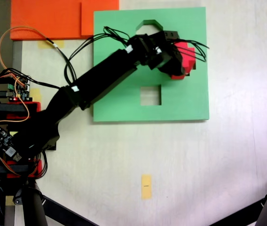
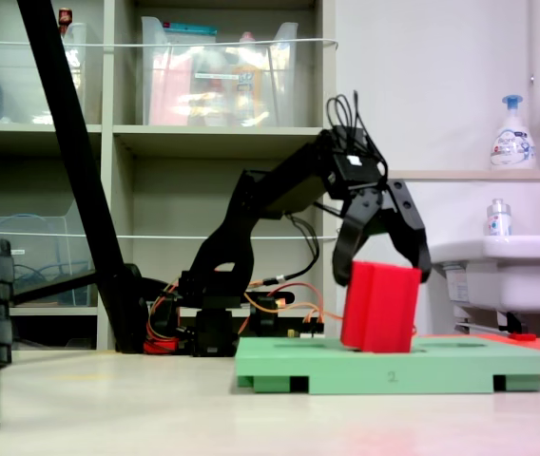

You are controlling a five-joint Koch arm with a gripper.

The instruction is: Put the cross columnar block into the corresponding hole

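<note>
The red cross columnar block (image 2: 381, 309) stands nearly upright, leaning a little, with its lower end down in the light-green board (image 2: 460, 366). From above the block (image 1: 188, 56) shows at the board's (image 1: 190, 101) upper right, half under the gripper. My gripper (image 2: 381, 275) holds the block by its upper end, its fingers closed against the block's sides. The gripper (image 1: 178, 59) reaches in from the left. The plus-shaped hole is hidden under the block and gripper.
An octagonal cutout (image 1: 148, 24) and a square cutout (image 1: 150, 95) lie open in the board. Orange foam sheets (image 1: 53, 19) lie at the top left, a yellow tape mark (image 1: 146, 187) lower down. Wiring and boards (image 1: 11, 89) crowd the arm's base.
</note>
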